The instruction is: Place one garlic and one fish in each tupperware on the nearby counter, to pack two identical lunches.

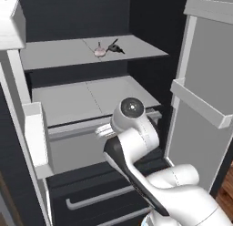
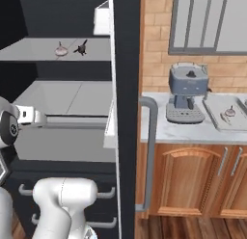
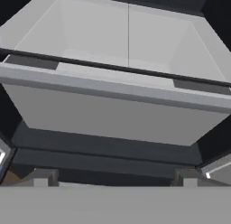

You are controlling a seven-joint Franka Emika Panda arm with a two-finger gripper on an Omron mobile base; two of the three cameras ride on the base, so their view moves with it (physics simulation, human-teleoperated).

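Inside the open fridge (image 1: pixel 150 20), upper shelf (image 1: pixel 59 54): one garlic (image 1: pixel 99 51) and one dark fish (image 1: pixel 115 48) lie just beside each other, well above the arm's hand. Lower shelf (image 1: pixel 77 100) bare. Gripper (image 3: pixel 115 175) spread fully wide, holding nothing, aimed at the front lip of that lower shelf

Right base view adds what the left lacks: marble counter (image 2: pixel 159 132) beyond the fridge wall, coffee machine (image 2: pixel 187 91), and a tupperware (image 2: pixel 226 112) with a garlic (image 2: pixel 230 111) already in it

Handling, by judgement:
- garlic – light, firm, round, apt to roll; pinch across the belly
- fish – light, likely slick, slender; grip across mid-body, not the tail
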